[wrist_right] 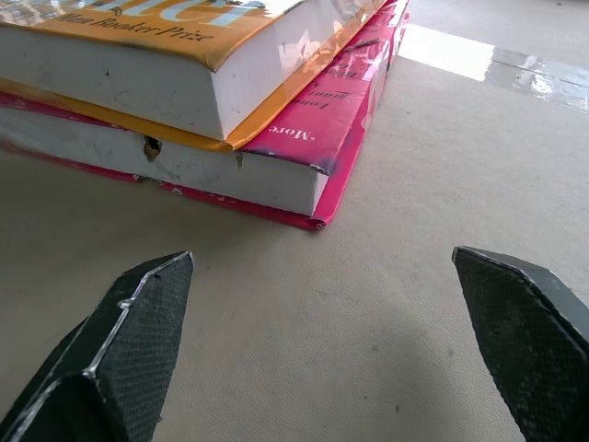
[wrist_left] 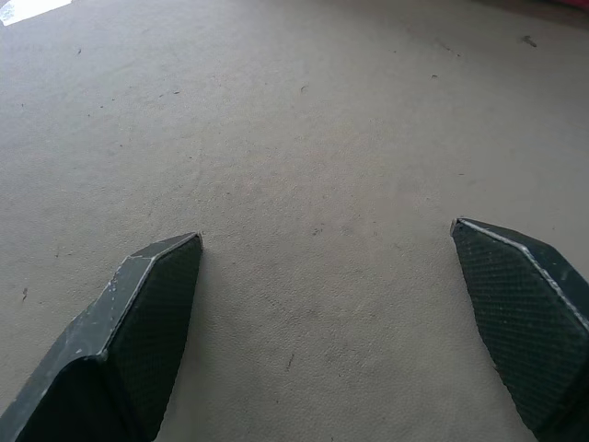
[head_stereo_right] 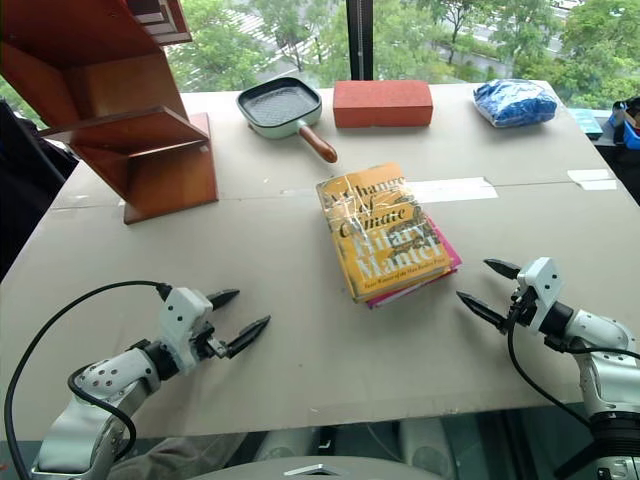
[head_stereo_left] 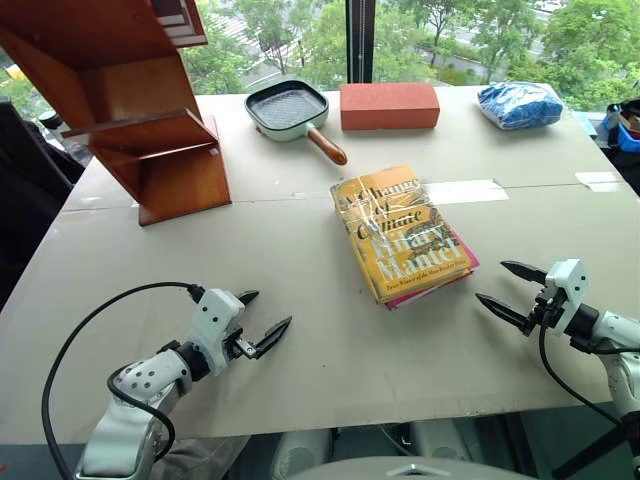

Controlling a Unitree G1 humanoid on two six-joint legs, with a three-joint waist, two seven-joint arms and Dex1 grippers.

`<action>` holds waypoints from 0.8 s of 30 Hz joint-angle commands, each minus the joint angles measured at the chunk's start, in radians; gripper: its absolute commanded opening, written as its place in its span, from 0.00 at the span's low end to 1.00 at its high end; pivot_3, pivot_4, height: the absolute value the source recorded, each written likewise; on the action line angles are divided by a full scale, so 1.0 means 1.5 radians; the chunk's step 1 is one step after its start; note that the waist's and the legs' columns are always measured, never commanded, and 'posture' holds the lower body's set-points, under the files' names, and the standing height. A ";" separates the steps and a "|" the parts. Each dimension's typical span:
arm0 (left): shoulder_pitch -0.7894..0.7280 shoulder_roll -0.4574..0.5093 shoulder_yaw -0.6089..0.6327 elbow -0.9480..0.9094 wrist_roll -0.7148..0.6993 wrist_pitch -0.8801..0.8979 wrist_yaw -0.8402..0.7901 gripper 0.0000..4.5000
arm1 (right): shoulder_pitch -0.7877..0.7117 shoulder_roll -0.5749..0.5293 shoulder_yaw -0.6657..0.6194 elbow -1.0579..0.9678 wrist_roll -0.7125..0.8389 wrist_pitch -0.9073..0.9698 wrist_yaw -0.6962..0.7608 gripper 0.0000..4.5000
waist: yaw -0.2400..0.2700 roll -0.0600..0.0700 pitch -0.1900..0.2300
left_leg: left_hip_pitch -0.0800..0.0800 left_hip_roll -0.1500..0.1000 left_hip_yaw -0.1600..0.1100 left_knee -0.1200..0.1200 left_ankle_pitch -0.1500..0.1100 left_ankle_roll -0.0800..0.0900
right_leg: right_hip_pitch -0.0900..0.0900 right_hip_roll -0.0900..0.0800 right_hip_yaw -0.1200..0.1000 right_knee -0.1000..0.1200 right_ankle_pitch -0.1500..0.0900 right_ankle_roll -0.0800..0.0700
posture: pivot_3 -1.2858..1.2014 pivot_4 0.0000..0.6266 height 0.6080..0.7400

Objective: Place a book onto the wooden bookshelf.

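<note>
**Yellow book lies on a pink one, between two open, empty grippers**

The glossy yellow-orange paperback book point(head_stereo_left: 402, 232) with pale "Hilary Mantel" lettering lies flat near the middle of the pale grey table point(head_stereo_left: 300, 250), stacked on a bright pink paperback point(wrist_right: 313, 138) whose edge pokes out on the right and near sides. The right gripper point(head_stereo_left: 512, 290) hovers just right of the stack's near corner, pointing left toward it, fingers spread wide and holding nothing; it does not touch either book. The left gripper point(head_stereo_left: 262, 320) sits well apart to the near left, also spread wide and empty over bare tabletop.

The reddish-brown polished wooden bookshelf point(head_stereo_left: 140, 110) with slanted zigzag boards stands at the far left, its upper part cut off by the frame. Beyond the books lie a pale green square grill pan with a wooden handle point(head_stereo_left: 290, 110), a red-orange rectangular brick point(head_stereo_left: 389, 105) and a crumpled blue plastic bag point(head_stereo_left: 520, 104). Glare over the yellow cover blurs part of the title. Items at the far right edge are cut off and unidentifiable.
</note>
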 commanded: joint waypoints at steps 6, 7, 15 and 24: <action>-0.014 0.002 -0.006 -0.023 0.005 0.016 0.009 0.99 | -0.012 -0.035 -0.014 0.004 0.008 0.019 0.035 1.00 | -0.001 0.000 0.000 | 0.000 0.000 0.000 0.000 0.000 0.000 | 0.000 0.000 0.000 0.000 0.000 0.000 | 0.52 0.24 1.00; -0.018 0.003 -0.006 -0.020 0.006 0.018 0.008 0.99 | -0.016 -0.035 -0.013 0.005 0.007 0.020 0.034 1.00 | -0.001 0.000 0.000 | 0.000 0.000 0.000 0.000 0.000 0.000 | 0.000 0.000 0.000 0.000 0.000 0.000 | 0.52 0.24 1.00; -0.008 -0.004 -0.013 -0.029 0.008 0.026 0.016 0.99 | -0.023 -0.043 -0.029 -0.009 0.021 0.037 0.034 1.00 | -0.005 0.000 0.000 | 0.000 0.000 0.000 0.000 0.000 0.000 | 0.000 0.000 0.000 0.000 0.000 0.000 | 0.52 0.24 1.00; -0.007 -0.002 -0.022 -0.002 0.021 0.005 0.009 0.99 | -0.011 -0.040 -0.044 -0.005 0.020 0.027 0.026 1.00 | -0.006 0.000 0.000 | 0.000 0.000 0.001 0.000 0.000 0.000 | 0.000 0.000 0.001 0.000 0.000 0.000 | 0.52 0.24 1.00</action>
